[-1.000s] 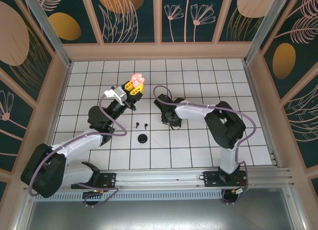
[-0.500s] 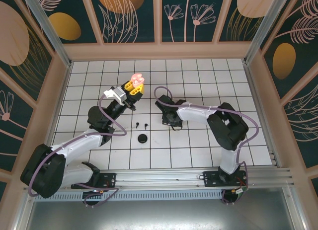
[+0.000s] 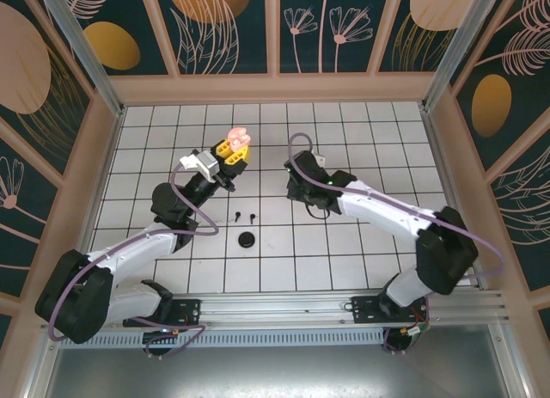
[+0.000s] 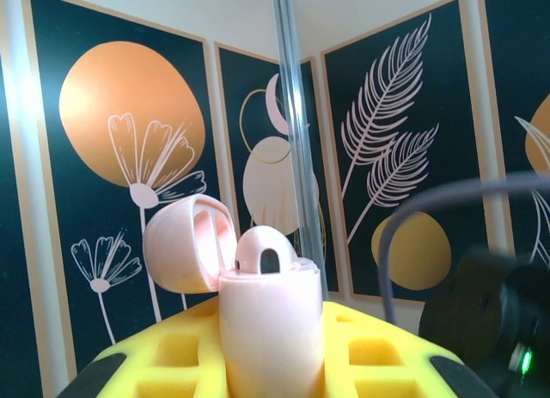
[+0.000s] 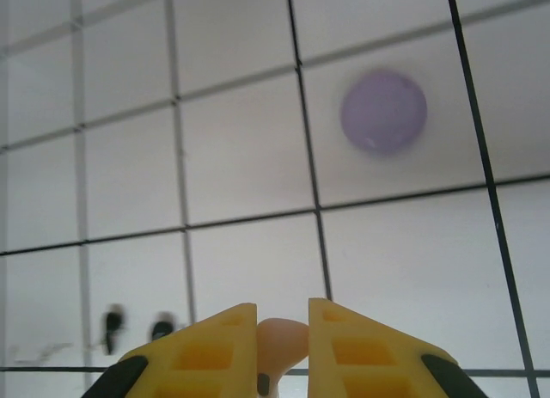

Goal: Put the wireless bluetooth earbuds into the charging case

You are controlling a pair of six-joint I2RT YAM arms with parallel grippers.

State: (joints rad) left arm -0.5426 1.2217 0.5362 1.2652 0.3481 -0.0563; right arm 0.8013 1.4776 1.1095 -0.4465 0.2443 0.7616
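Left claw (image 3: 232, 150) raised above the white tiled surface (image 3: 344, 131), yellow fingers (image 4: 378, 364) clamped tight on the pink charging case (image 4: 271, 321). Case upright, lid (image 4: 187, 243) hinged open and tipped back to its left in the left wrist view. A pink rounded piece with a dark slot stands up out of the case top; cannot tell what it is. Right claw (image 5: 283, 316) above the surface and pointing down at it, jaws narrow, pinching a small pink earbud (image 5: 282, 336) between the pads. Two black earbuds (image 3: 236, 216) lie side by side on the surface between the arms, not touching. Black disc (image 3: 247, 239) just beside them, nearer the bases. Lilac disc (image 5: 383, 112) flat on a tile ahead of the right claw
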